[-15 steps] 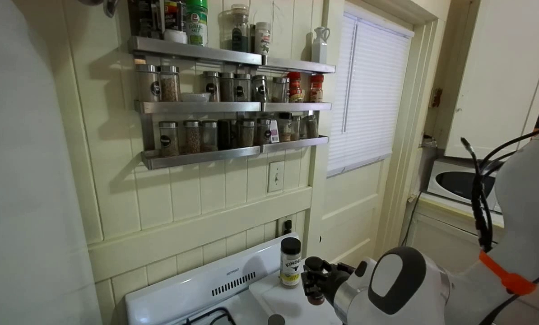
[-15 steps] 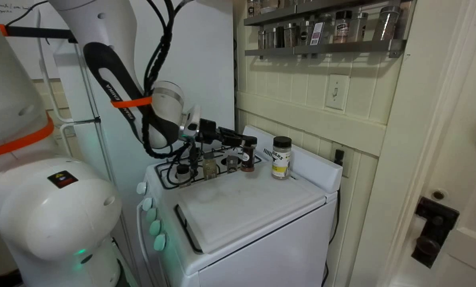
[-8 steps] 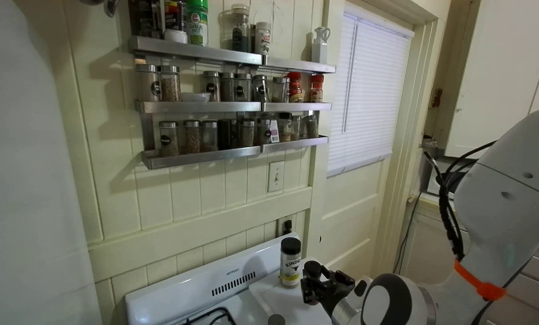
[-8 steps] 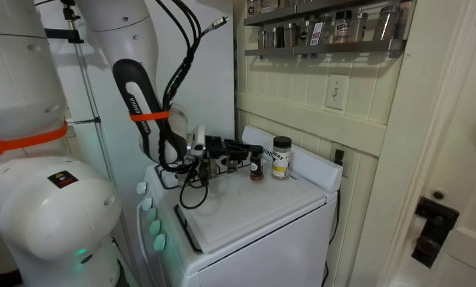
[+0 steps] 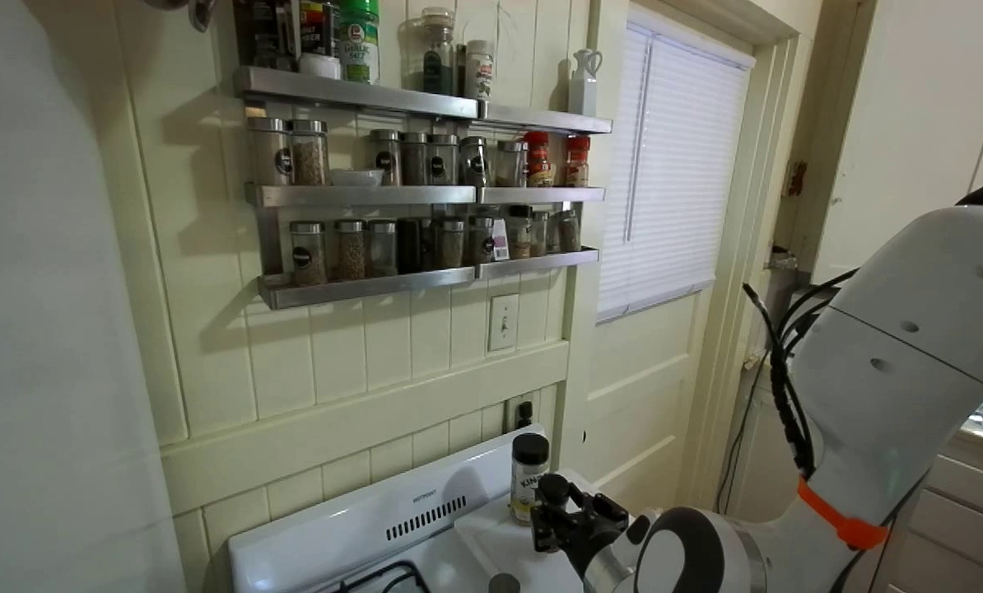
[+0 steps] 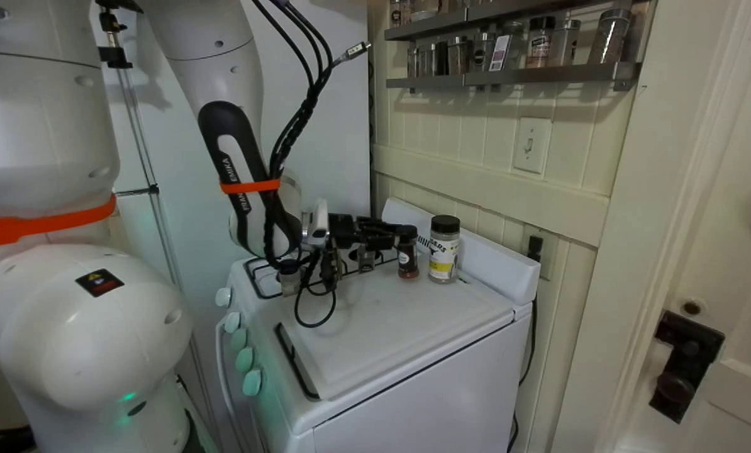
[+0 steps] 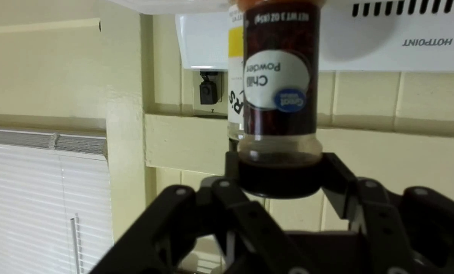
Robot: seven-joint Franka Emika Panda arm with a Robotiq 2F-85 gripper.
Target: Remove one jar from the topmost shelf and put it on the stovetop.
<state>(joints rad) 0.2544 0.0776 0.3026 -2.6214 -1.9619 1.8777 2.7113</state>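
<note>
Already off the top shelf [image 5: 360,92], the jar [image 7: 282,68] is pinched near its cap [image 7: 280,182] by the gripper [image 7: 282,171], upright just beneath it over the stovetop [image 6: 400,321], contact unclear, so any final lowering and the release seem to remain.

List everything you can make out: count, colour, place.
Shelves: three tiers, grey, on the wall.
Spice jars: many, mixed colours, on every tier.
Jug: one, white, top tier.
Switch: one, white, below the shelves.
Stove: one, white, against the wall.
Knobs: five, pale green, stove's front.
Labelled jar: one, white-and-yellow, standing on the stove.
Half-hidden jars: at least two, colours unclear, burner side.
Chili jar: one, dark red-brown, beside the labelled jar.
Fridge: one, white, beside the stove.
Door: one, cream, right of the shelves.
Blind: one, white, on the door.
Arm: one, white, extended over the stove.
Claw: one, black, shut on the chili jar.
</note>
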